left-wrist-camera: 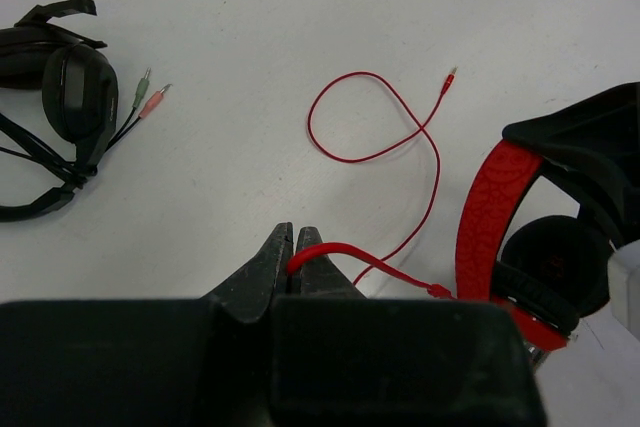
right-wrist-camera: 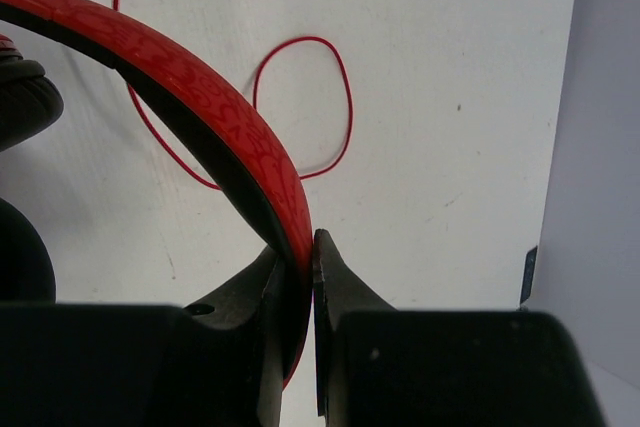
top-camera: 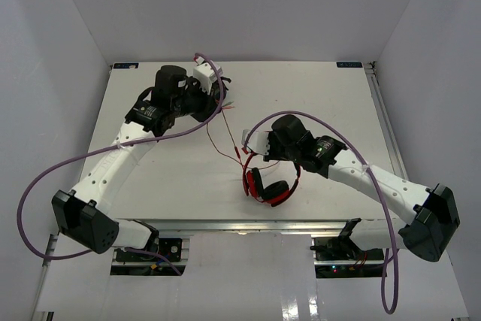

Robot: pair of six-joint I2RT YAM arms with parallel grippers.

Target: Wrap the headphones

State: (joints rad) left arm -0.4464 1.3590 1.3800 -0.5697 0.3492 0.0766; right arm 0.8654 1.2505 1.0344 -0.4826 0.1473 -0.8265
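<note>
- We see the red headphones [top-camera: 272, 187] held up over the white tabletop [top-camera: 323, 95], near its front edge, about mid-width, just by the R arm's wrist.
- R gripper [right-wrist-camera: 311, 247]: clamped on the headband [right-wrist-camera: 190, 87], one finger each side of the red band, pinching it edge-on. The band arcs up & to the left in the wrist view; a black ear pad [right-wrist-camera: 25, 97] shows at the far left.
- L gripper [left-wrist-camera: 294, 249]: tips closed together w/ the thin red cable [left-wrist-camera: 385, 112] nipped between them; a short bend of cable sticks out right at the tips.
- From that pinch the cable runs right toward the earcup [left-wrist-camera: 545, 272], w/ the R arm's black wrist over the band.
- The rest of the cable lies slack on the tabletop in one open loop that crosses itself, ending in a small jack plug [left-wrist-camera: 450, 76] lying free.
- In the top view the L gripper is well back on the tabletop, left of centre, apart from the headphones, w/ the cable strung between.
- A black headset [left-wrist-camera: 60, 97] lies at the left of the L wrist view, its green & pink plugs [left-wrist-camera: 150, 95] beside it, well apart from the red cable.
</note>
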